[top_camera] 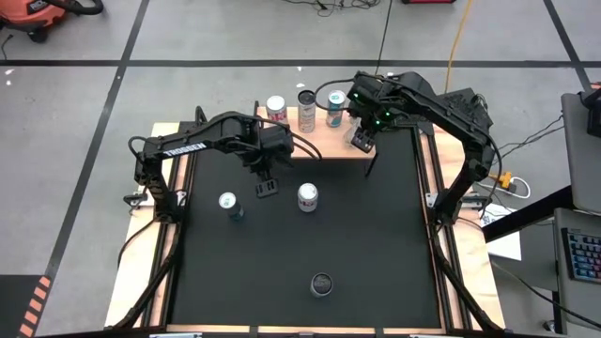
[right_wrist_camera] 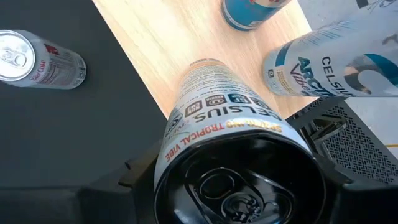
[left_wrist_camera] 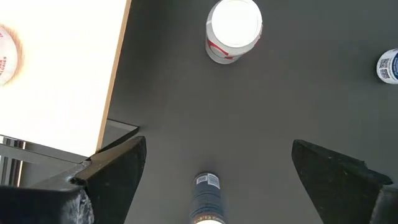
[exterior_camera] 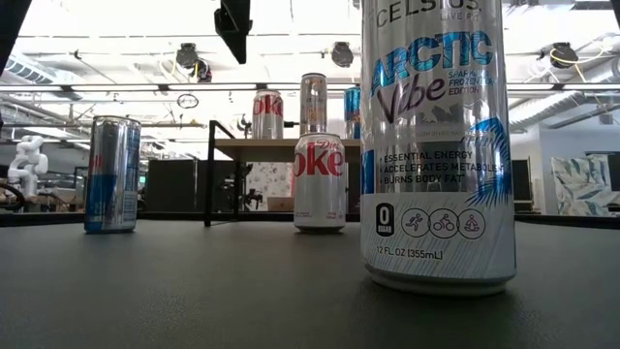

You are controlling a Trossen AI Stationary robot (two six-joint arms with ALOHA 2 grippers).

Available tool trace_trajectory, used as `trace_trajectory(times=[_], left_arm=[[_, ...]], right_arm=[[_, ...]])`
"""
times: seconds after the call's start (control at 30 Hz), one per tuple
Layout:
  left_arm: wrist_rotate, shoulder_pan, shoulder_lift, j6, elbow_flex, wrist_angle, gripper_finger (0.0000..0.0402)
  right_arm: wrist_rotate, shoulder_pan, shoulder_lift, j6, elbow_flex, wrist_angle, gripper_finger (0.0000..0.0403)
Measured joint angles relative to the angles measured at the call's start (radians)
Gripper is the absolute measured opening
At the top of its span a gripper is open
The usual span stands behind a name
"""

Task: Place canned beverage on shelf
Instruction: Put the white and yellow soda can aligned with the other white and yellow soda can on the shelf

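1. The right tool is clamped on an orange-lettered Celsius can, one finger on each side of it near its top end.
2. The can points away from the tool toward the shelf, with its far end over the light wood close to the edge where the black worktop begins. Whether the can touches the wood cannot be told.
3. Just beyond the held can, two more cans stand on the shelf: a pale Arctic Vibe can to one side and a blue can farther off.
4. Seen from above, the right tool sits over the shelf's right part. To its left three cans stand in a row along the shelf: a teal-topped can nearest, then a slim can, then a red-and-white can.
5. The left tool hangs over the worktop, just in front of the shelf's left end, with its fingers wide apart and nothing between them.
6. Right of the left tool stands a Diet Coke can. A blue-and-silver can stands to its left, and a dark-topped can stands well apart toward the worktop's near edge.
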Motion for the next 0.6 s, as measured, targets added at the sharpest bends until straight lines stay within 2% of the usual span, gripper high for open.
trace_trajectory(times=[0.13,0.43,0.6], left_arm=[[0.0,0.0,0.0,0.0,0.0,0.0,0.0398],[0.0,0.0,0.0,-0.003,0.0,0.0,0.0398],[0.0,0.0,0.0,-0.003,0.0,0.0,0.0398]], right_arm=[[0.0,0.0,0.0,-0.003,0.0,0.0,0.025],[0.001,-0.001,-0.002,-0.004,0.0,0.002,0.0306],[0.005,-0.001,-0.002,-0.004,0.0,0.002,0.0312]])
